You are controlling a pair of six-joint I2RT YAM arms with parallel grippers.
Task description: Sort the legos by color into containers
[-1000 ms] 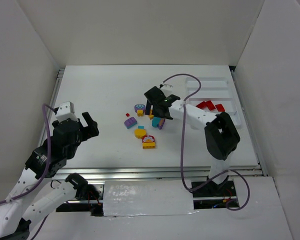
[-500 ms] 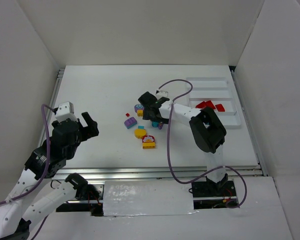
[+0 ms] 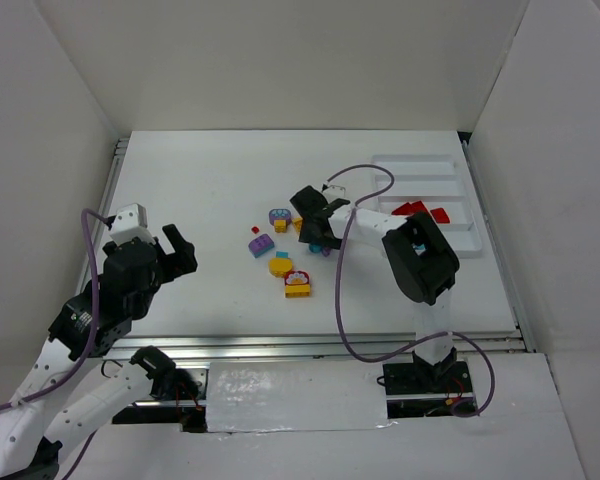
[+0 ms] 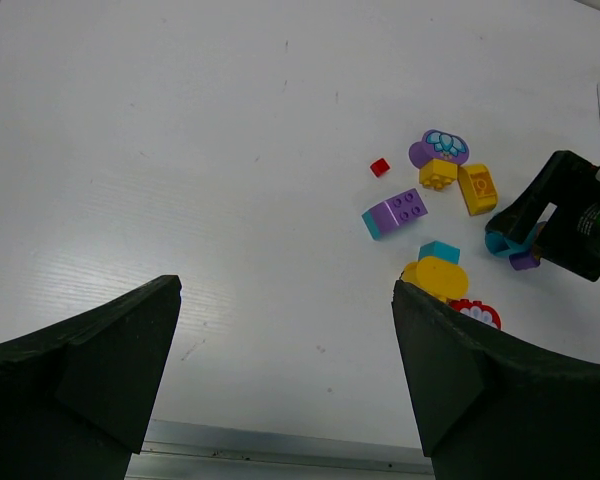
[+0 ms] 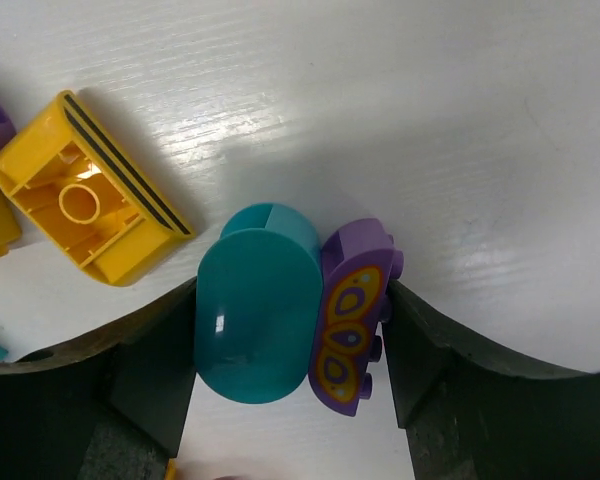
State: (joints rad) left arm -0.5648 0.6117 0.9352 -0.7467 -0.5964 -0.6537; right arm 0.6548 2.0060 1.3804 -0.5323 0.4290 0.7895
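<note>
Straddling teal brick (image 5: 258,315) and purple butterfly brick (image 5: 350,330) together, right gripper (image 5: 290,340) sitting low on table (image 3: 200,180), mid-table, one finger at each outer flank; cannot tell if squeezing yet. Probably aiming for teal, purple getting caught alongside. Bricks lying touching, long axes parallel, running along fingers. Left gripper (image 4: 285,370) hanging spread, holding nothing, well apart. Red legos (image 3: 415,210) lying in tray (image 3: 420,170)

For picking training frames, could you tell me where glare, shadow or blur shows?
Right wrist view: teal brick sharp with a small glare spot, grey shadow above it; left wrist view: fingers dark and featureless, purple brick crisp; top external view: even, soft light.
</note>
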